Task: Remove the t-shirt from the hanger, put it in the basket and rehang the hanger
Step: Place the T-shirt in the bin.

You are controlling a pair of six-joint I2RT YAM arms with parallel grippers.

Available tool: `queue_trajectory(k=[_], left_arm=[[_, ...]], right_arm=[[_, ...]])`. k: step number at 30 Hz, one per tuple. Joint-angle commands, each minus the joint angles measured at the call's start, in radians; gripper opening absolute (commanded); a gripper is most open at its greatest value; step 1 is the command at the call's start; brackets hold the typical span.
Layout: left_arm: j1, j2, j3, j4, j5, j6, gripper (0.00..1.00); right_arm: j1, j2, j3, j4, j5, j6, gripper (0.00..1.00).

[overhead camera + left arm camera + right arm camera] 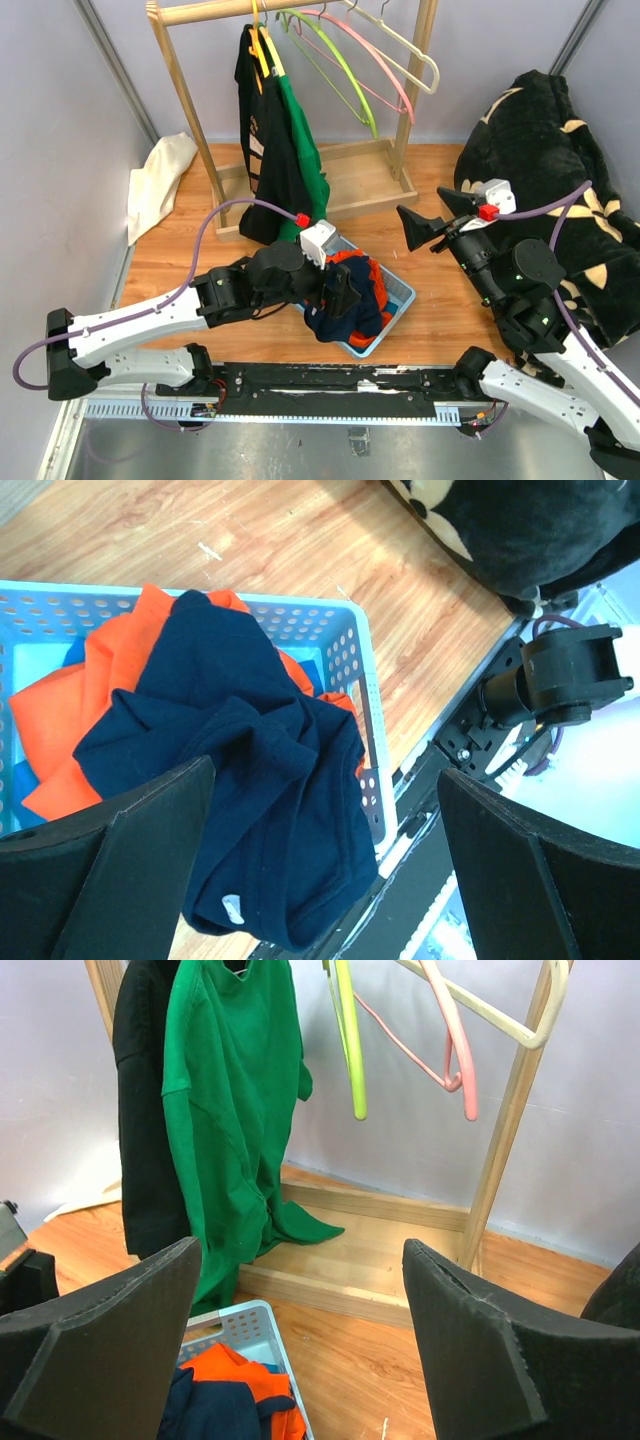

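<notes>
In blue basket [345,645] on bench [300,540], navy t-shirt [230,680] heaped over orange shirt [110,670]. Above it, left tool [325,770] held released, nothing gripped. Empty right tool [300,1250] spread wide, faced toward rack [505,1110]; green t-shirt [230,1110] hung there beside black shirt [140,1110], empty hangers [347,1040] alongside.

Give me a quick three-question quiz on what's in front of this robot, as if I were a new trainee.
1. True or false: the green t-shirt hangs on the wooden rack.
2. Which item lies on top in the blue basket? A) navy garment B) white towel C) pink hanger
3. Fill in: the ___ claw hangs over the basket, wide open.

Key: 1 true; 2 A; 3 left.
</notes>
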Motion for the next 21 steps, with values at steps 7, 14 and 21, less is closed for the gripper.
queue_trajectory(k=[7, 14, 21], left_arm=[[-0.007, -0.118, 0.036, -0.034, -0.173, -0.021, 0.96], [-0.008, -0.258, -0.06, 0.017, -0.384, -0.078, 1.0], [-0.007, -0.384, -0.152, 0.073, -0.541, -0.097, 1.0]], right_arm=[[0.012, 0.039, -0.029, -0.098, -0.1, 0.043, 0.82], [0.011, 0.097, -0.1, -0.088, -0.26, 0.115, 0.82], [0.025, 0.159, -0.162, -0.034, -0.348, 0.161, 0.82]])
